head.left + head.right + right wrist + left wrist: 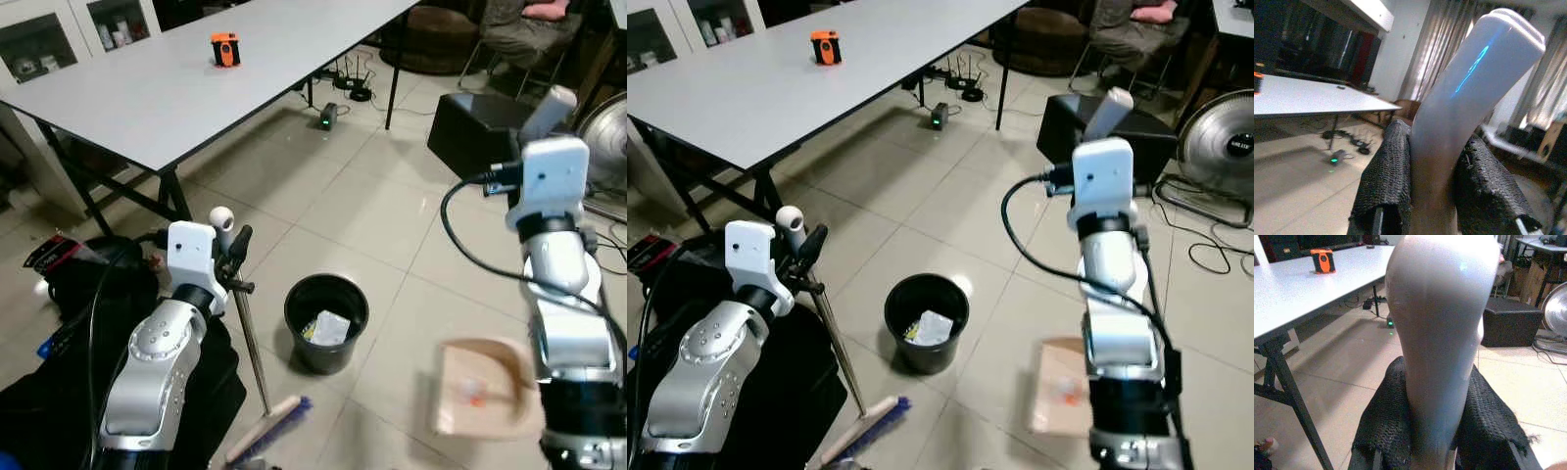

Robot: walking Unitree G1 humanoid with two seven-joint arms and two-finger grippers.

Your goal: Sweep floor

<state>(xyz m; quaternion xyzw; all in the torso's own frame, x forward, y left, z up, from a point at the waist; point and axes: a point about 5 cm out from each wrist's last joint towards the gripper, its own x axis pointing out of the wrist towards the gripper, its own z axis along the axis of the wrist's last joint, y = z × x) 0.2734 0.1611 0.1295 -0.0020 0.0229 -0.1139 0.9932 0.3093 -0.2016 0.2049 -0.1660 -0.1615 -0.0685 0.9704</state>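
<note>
My left gripper is shut on the broom's thin metal rod just below its white rounded top. The rod slants down to the brush head on the tiles near my feet. In the left wrist view the white handle top stands between the black fingers. My right gripper is shut on the pale dustpan handle, raised high on the right. The beige dustpan hangs low, blurred, with small orange bits in it. A black bin holding crumpled paper stands on the floor between the arms.
A long grey table with an orange device spans the back left. A black box, a floor fan and cables sit at the right. A chair with grey cloth on it is at the back. Black bags lie at my left.
</note>
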